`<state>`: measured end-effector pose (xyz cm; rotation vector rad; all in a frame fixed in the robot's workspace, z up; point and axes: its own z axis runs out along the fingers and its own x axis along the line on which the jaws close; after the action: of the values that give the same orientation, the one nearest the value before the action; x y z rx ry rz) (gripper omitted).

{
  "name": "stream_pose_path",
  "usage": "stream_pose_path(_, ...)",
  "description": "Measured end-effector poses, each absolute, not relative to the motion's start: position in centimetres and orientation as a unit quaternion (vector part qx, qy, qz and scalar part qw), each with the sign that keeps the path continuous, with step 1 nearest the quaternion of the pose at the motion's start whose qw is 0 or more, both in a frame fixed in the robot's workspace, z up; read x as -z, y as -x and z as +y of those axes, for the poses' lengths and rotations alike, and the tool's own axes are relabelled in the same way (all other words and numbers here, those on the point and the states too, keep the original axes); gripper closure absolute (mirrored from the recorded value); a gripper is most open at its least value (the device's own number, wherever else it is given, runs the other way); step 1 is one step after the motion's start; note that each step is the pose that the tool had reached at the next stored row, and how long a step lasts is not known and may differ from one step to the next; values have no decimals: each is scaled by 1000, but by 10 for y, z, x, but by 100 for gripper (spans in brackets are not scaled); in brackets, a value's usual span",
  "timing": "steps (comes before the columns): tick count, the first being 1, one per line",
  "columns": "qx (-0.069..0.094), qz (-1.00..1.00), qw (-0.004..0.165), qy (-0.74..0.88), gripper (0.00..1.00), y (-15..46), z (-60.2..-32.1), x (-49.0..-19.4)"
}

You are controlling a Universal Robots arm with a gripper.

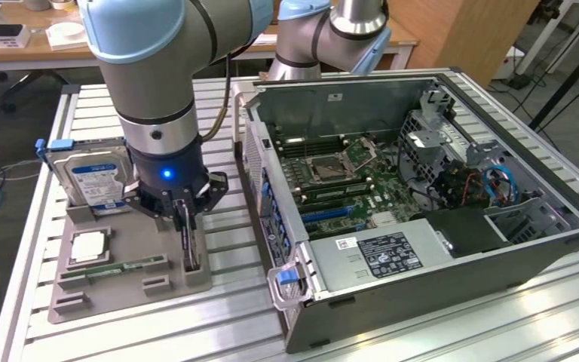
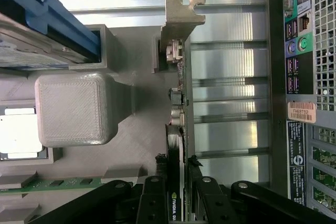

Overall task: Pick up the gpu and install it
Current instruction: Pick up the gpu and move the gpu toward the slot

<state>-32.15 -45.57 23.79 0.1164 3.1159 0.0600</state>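
Pincer (image 1: 189, 230) clamped on both faces of the gpu (image 2: 176, 140), upright in its slot at the grey tray's (image 1: 118, 290) edge nearest the computer case (image 1: 421, 264); a straight, untilted lift seems safest

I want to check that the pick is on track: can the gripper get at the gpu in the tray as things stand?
Likely yes: the gripper straddles the gpu, which stands on edge in the grey tray. Its fingers seem closed on it, and nothing blocks the way.
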Motion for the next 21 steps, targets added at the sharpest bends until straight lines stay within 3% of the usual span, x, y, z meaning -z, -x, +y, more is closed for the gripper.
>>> stream_pose_path(21, -19, 999, 11, -37, 74, 321, -456, -247)
